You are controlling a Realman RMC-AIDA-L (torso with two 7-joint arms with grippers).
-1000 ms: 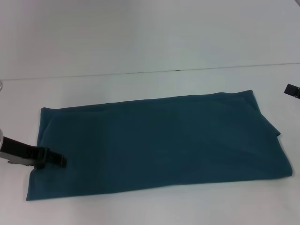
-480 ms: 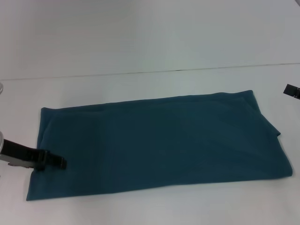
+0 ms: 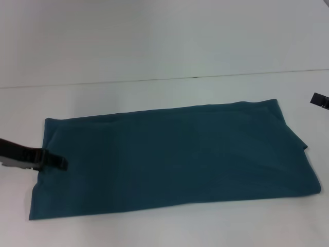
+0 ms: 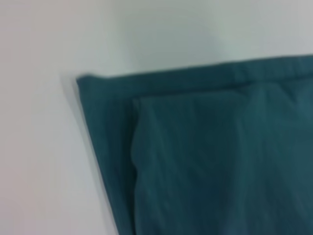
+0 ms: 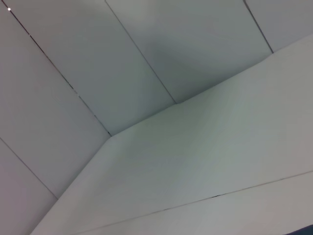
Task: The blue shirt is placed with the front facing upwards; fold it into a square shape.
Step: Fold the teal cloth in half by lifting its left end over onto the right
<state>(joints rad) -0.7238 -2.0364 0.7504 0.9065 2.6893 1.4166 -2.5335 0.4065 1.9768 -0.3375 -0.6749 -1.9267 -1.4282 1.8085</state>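
Head view has the left gripper (image 3: 60, 163) over the left end of the blue shirt (image 3: 175, 154), which lies as a long folded band across the white table (image 3: 154, 92); whether its fingers are gripping cloth or just hovering, I honestly can't tell. If they've caught only the top layer, the fold could drag skewed, and the right gripper (image 3: 321, 100) is cut off at the frame edge, probably parked

No readable text or label anywhere on the blue shirt (image 3: 175, 159).
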